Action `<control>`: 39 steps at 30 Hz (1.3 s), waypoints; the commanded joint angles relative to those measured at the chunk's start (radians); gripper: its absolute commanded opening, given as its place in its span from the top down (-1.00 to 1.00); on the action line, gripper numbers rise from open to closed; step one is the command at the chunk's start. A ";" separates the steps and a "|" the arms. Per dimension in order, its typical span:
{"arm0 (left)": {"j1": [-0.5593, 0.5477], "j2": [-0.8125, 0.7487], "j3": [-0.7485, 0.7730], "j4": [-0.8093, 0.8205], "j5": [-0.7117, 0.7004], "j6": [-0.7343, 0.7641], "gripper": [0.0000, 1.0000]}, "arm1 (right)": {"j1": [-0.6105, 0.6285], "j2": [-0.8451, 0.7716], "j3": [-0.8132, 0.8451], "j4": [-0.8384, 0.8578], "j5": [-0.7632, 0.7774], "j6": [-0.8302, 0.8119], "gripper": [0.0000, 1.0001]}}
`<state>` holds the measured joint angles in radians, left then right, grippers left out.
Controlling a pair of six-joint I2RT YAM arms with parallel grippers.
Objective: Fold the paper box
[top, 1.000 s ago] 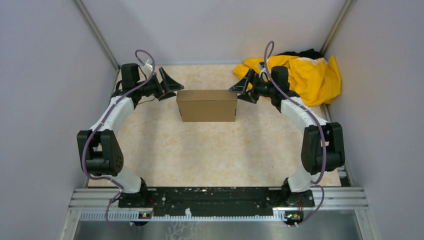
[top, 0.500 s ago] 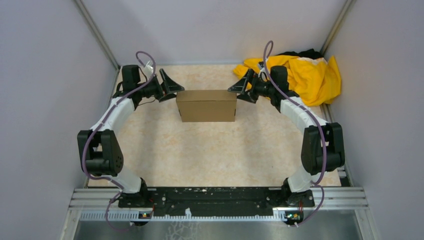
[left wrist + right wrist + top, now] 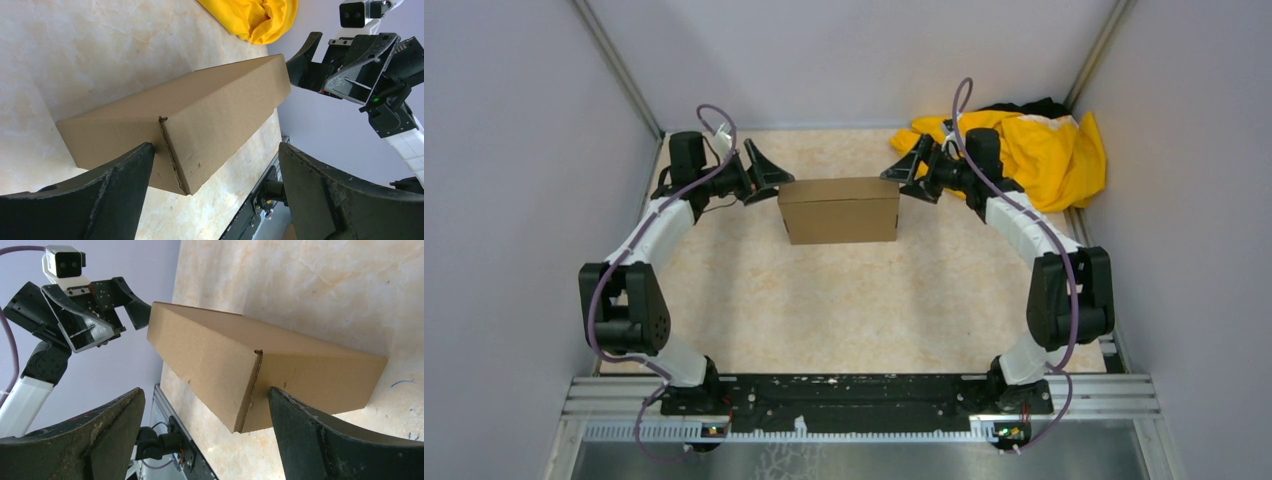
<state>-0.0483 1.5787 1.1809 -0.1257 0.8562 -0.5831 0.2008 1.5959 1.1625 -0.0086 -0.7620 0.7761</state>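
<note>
Two white-and-black arms (image 3: 649, 235) rise from a black rail (image 3: 854, 395) at the near edge of the cream marbled surface (image 3: 844, 300), each bending inward toward the far half. There, about midway across, is the plain brown corrugated cardboard box (image 3: 839, 210). It is shallow and rectangular, closed on every side that shows, and is held up off the surface, tilted, with a long side facing the arms.

The left claw (image 3: 770, 180) sits just beside the box's left end and the right claw (image 3: 902, 186) just beside its right end, so the box lies between them. Both claws are open, fingers spread wide, holding the box up between them.

From the left wrist, the box's short end, with a raw corrugated edge down one corner, faces into the gap between the black fingers (image 3: 105, 200). From the right wrist, the other end does the same. A fingertip of each claw touches the cardboard.

Beyond the right claw, in the far right corner, a crumpled yellow cloth (image 3: 1044, 150) is heaped, with a dark piece behind it. Plain grey walls (image 3: 864, 60) close in the far side.
</note>
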 commanded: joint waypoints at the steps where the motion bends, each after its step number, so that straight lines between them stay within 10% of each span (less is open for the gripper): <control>1: -0.027 0.003 0.034 0.096 0.054 -0.050 -0.97 | 0.020 -0.025 0.086 0.039 -0.021 -0.008 -0.84; 16: -0.079 0.124 0.165 0.203 0.042 -0.093 -0.97 | 0.035 0.092 0.197 0.050 -0.024 -0.009 -0.85; 39: -0.254 -0.358 -0.456 0.269 -0.191 -0.006 -0.97 | 0.122 -0.258 -0.317 0.128 0.064 -0.062 -0.88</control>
<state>-0.2501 1.2709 0.7998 0.1192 0.5861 -0.5606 0.2276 1.4231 0.9157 0.0757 -0.5865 0.6800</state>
